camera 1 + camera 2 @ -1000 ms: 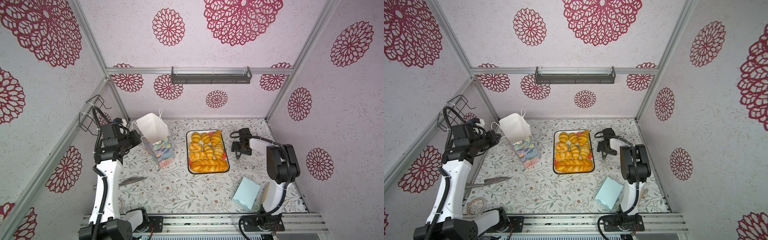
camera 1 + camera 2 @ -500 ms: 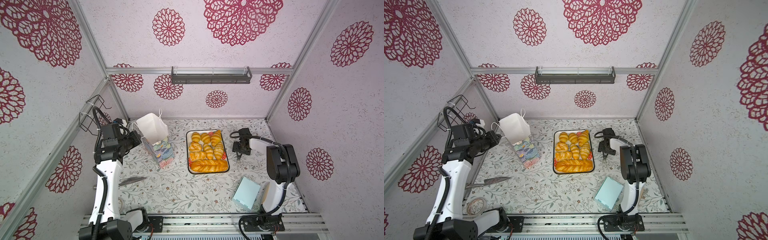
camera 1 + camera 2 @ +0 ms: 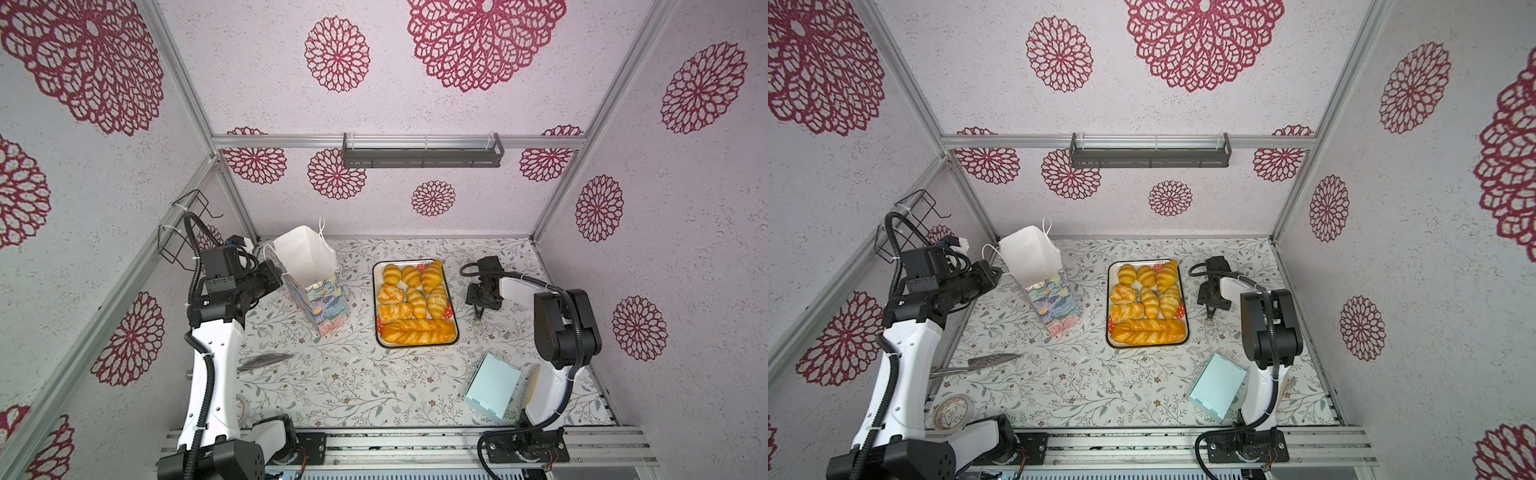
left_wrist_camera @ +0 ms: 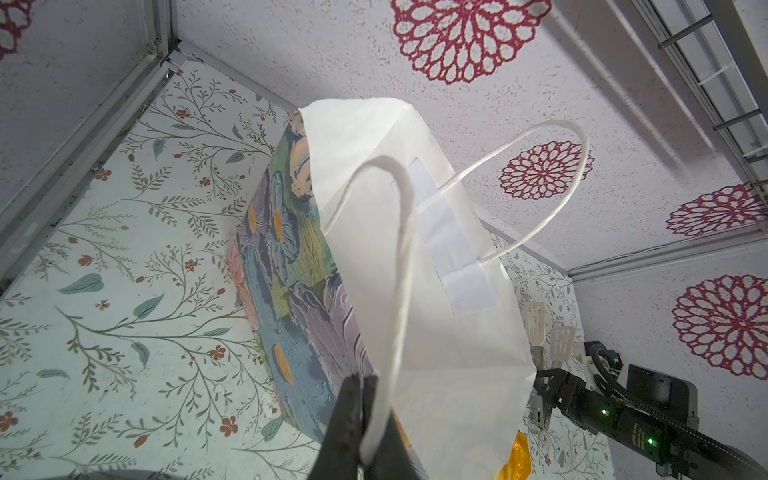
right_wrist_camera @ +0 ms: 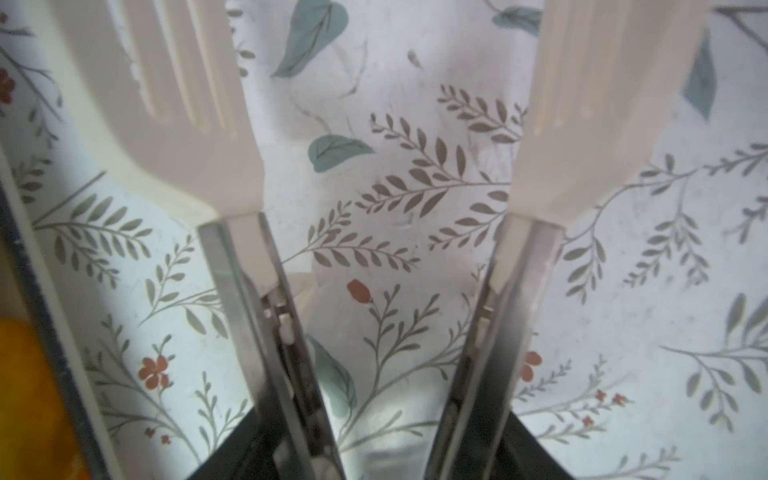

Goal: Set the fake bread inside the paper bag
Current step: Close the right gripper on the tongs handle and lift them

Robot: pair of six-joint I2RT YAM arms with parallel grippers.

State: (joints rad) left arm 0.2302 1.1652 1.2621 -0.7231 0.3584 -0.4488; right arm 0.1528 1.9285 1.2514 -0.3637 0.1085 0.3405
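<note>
left gripper (image 4: 365, 419): jaws pinched tight on a white cord handle of the paper bag (image 3: 309, 274)
right gripper (image 5: 386, 116): spatula-tipped jaws part-open over bare table, gripping nothing
fake bread (image 3: 415, 303): on the tray (image 3: 376, 328), just beside right gripper, between both grippers

paper bag (image 4: 415, 291) hiding most bread, tray (image 5: 50, 291) blurred, cut off

- Our left gripper (image 4: 365, 419) is raised at mid-height, arm bent forward, its dark jaws pinched tight together.
- Our right gripper (image 5: 382, 137) points down at the tabletop, forearm low, its pale paddle fingers (image 5: 166, 104) standing apart (nothing between them).
</note>
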